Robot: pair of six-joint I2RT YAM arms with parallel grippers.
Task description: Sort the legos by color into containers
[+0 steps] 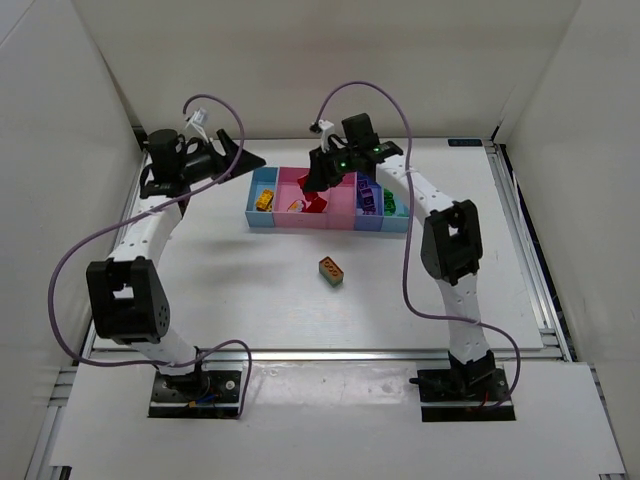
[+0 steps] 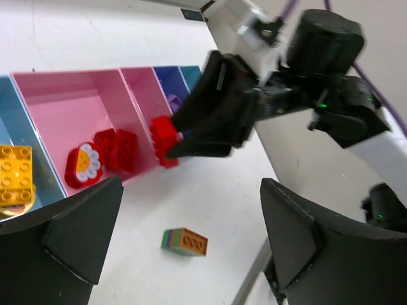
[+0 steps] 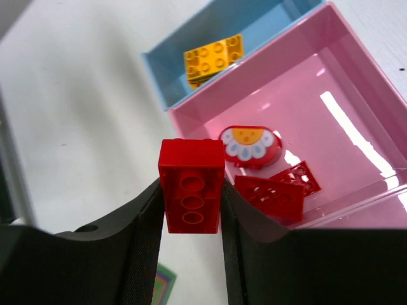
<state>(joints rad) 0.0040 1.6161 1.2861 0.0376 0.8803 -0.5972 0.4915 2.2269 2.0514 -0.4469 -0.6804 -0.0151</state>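
My right gripper is shut on a red lego and holds it just above the front wall of the wide pink container. Two red pieces and a round red flower-printed piece lie in that container. A yellow lego lies in the light blue container at the left end. Purple and green legos lie in the right-hand containers. An orange-topped multicoloured chunk lies on the table in front of the row. My left gripper hangs open and empty near the row's left end.
White walls enclose the table on three sides. A metal rail runs along its right edge. Purple cables loop off both arms. The right arm's forearm reaches across the right end of the container row.
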